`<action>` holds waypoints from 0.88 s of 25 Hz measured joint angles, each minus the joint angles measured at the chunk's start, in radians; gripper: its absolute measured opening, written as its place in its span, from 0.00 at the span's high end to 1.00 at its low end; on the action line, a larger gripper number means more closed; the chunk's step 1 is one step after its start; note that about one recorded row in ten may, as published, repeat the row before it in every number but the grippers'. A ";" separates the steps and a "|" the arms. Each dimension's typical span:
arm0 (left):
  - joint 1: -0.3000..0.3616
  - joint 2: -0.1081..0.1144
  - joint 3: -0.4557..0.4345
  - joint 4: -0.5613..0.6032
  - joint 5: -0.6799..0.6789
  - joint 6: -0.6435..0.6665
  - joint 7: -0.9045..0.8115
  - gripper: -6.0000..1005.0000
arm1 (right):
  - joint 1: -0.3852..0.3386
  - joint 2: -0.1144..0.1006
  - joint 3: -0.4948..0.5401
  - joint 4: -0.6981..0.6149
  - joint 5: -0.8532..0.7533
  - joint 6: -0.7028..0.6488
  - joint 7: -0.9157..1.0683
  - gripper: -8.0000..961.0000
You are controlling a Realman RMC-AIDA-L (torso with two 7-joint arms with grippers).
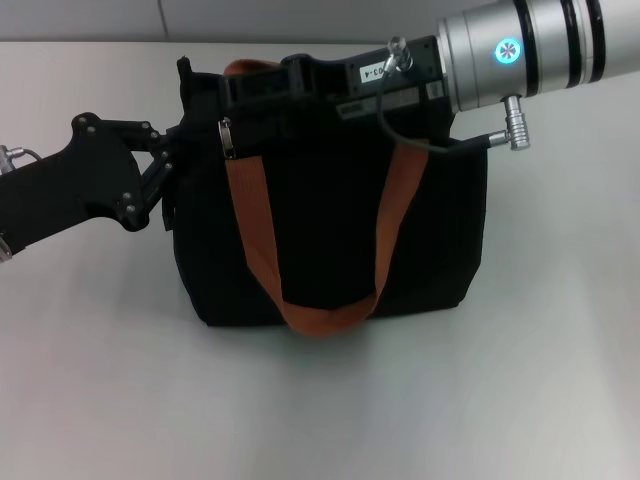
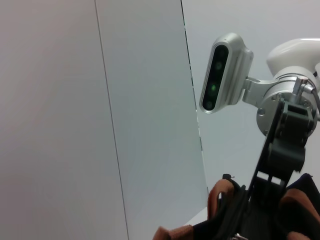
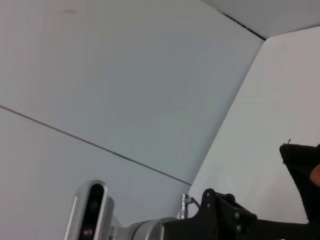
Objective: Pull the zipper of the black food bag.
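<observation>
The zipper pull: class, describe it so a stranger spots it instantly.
Find the black food bag standing on the white table. Look along its top edge toward the left gripper at the bag's left end. There the zipper pull hangs, a small silver metal tab above the orange-brown strap, the only shiny piece on the bag's dark fabric.

Perhaps "03-4" on right hand [image 1: 262,82]

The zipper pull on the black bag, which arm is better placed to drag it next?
Probably the right: the right hand reaches along the bag's top edge beside the zipper, while the left hand sits at the bag's end.
</observation>
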 joint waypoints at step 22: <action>-0.001 0.003 -0.006 0.011 0.000 0.021 -0.001 0.96 | -0.003 0.006 -0.038 -0.067 -0.034 0.019 0.013 0.15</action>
